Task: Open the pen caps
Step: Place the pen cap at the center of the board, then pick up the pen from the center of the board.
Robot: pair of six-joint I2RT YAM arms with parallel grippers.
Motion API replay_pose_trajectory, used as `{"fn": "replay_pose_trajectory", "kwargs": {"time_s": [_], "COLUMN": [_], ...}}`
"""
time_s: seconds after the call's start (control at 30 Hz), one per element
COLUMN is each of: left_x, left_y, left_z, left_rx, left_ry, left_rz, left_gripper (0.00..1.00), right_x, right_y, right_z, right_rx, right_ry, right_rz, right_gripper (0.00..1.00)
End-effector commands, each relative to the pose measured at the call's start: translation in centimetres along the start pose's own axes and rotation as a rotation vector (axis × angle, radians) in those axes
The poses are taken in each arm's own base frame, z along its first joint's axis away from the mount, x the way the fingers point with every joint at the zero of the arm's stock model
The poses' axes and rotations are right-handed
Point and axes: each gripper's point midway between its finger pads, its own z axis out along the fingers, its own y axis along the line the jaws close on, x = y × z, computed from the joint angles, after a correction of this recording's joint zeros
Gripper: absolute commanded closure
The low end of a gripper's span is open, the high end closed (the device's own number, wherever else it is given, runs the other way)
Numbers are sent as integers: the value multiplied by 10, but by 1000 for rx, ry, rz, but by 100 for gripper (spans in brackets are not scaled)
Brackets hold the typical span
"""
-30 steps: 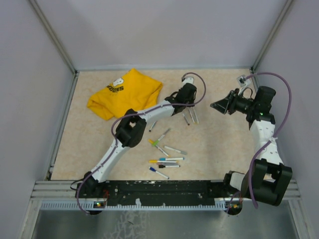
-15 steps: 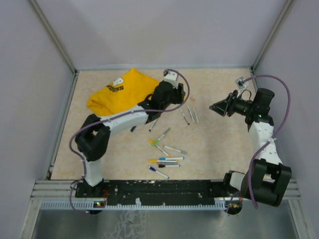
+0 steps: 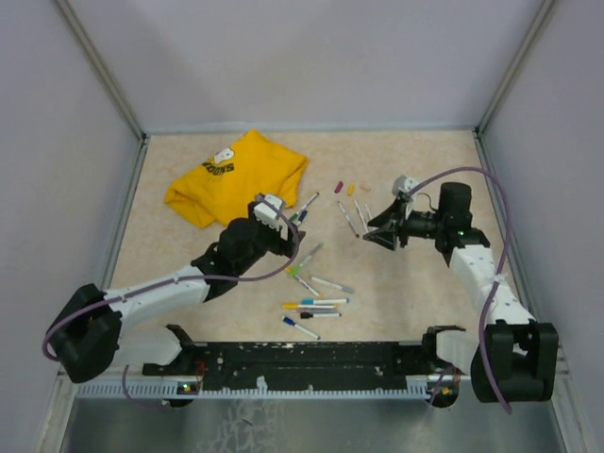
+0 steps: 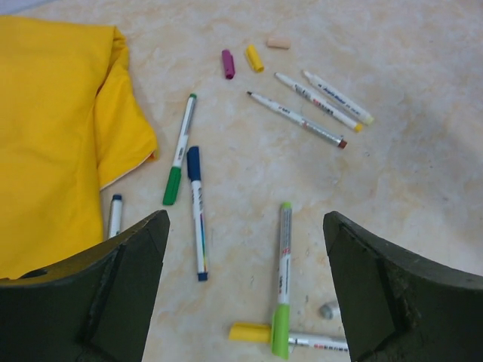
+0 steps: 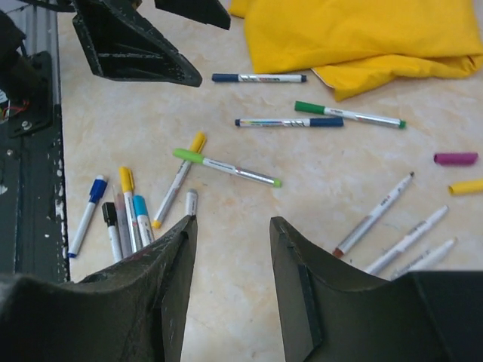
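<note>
Three loose pen caps, purple (image 4: 228,63), yellow (image 4: 254,58) and peach (image 4: 277,44), lie beside three uncapped pens (image 4: 317,102) with white barrels. Closer in lie a green-capped pen (image 4: 180,149), a blue-capped pen (image 4: 197,211) and a lime-capped pen (image 4: 282,279) crossing a yellow-capped one (image 4: 260,332). My left gripper (image 4: 245,226) hangs wide open above these, holding nothing; from above it (image 3: 283,225) sits just left of the scattered pens. My right gripper (image 5: 232,222) is open and empty over bare table, right of the pens (image 3: 373,234). The purple cap (image 5: 456,158) shows on its right.
A crumpled yellow T-shirt (image 3: 236,175) lies at the back left, its edge (image 4: 124,143) close to the green pen. A cluster of several capped pens (image 3: 316,307) lies near the front rail (image 3: 302,354). Grey walls enclose the table on three sides.
My left arm has pulled back from the far middle toward the near left and its jaws have spread wide. My right gripper has moved left and down toward the pens.
</note>
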Motion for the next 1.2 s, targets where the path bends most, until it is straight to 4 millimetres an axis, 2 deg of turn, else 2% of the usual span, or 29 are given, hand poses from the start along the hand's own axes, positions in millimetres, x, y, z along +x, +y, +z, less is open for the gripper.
{"fn": "replay_pose_trajectory", "kwargs": {"time_s": [0.0, 0.23, 0.4, 0.5, 0.53, 0.67, 0.7, 0.77, 1.03, 1.17], "left_x": [14, 58, 61, 66, 66, 71, 71, 71, 72, 72], "left_y": [27, 53, 61, 68, 75, 87, 88, 89, 91, 92], "left_z": [-27, -54, -56, -57, -57, -59, -60, -60, -62, -63], "left_rx": [-98, -195, -202, -193, -195, -190, -183, -178, -168, -166], "left_ry": [-12, 4, -18, -13, -16, -14, -15, -15, -23, -28], "left_rz": [7, -47, -88, -134, -153, -210, -218, -226, -243, -248], "left_gripper": [11, 5, 3, 2, 2, 2, 2, 1, 2, 2], "right_x": [16, 53, 61, 68, 62, 70, 80, 88, 123, 131], "right_y": [16, 29, 52, 47, 42, 31, 27, 25, 21, 19], "right_z": [22, 66, 93, 109, 118, 146, 153, 163, 182, 187], "right_rx": [-91, -139, -384, -498, -510, -558, -572, -595, -700, -717], "right_ry": [99, 322, 287, 294, 300, 363, 391, 423, 532, 560], "right_rz": [-256, -473, -703, -814, -839, -877, -875, -881, -836, -822], "right_gripper": [56, 54, 44, 41, 42, 43, 43, 44, 51, 56]}}
